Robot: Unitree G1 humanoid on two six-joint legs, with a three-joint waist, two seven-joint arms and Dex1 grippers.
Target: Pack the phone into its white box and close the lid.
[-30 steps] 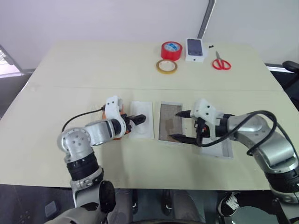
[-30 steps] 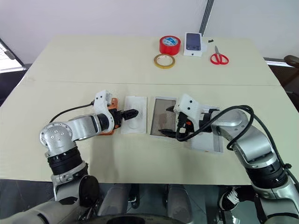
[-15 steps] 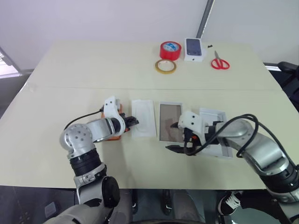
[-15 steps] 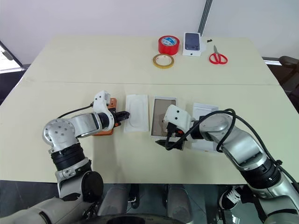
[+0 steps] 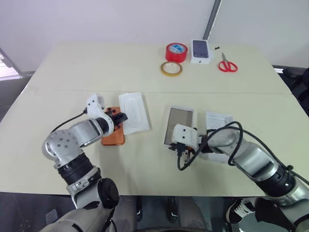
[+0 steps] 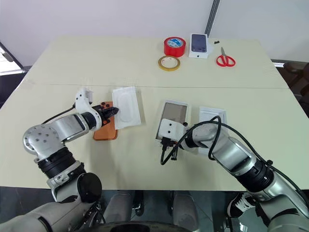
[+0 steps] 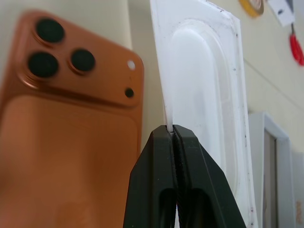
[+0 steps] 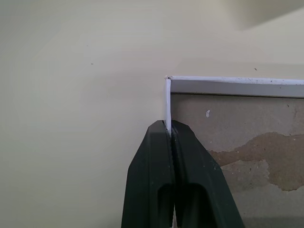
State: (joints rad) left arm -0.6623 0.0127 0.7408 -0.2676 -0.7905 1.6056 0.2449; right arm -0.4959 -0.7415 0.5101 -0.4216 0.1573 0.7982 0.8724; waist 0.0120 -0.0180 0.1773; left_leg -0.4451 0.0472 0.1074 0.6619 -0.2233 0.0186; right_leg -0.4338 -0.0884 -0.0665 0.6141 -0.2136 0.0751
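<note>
Both jaws have clamped: left on insert (image 7: 204, 95), right on white box (image 8: 167, 95).

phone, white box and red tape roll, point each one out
phone (image 7: 61, 142), left wrist view, on its orange back
white box (image 5: 179, 123), left eye view, on its brownish floor
red tape roll (image 5: 176, 52), left eye view, on its side wall

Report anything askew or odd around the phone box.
The white box sits skewed, the right gripper pinching its rim wall. Its floor looks stained and torn. The moulded insert is out, pinched by the left gripper beside the phone.
</note>
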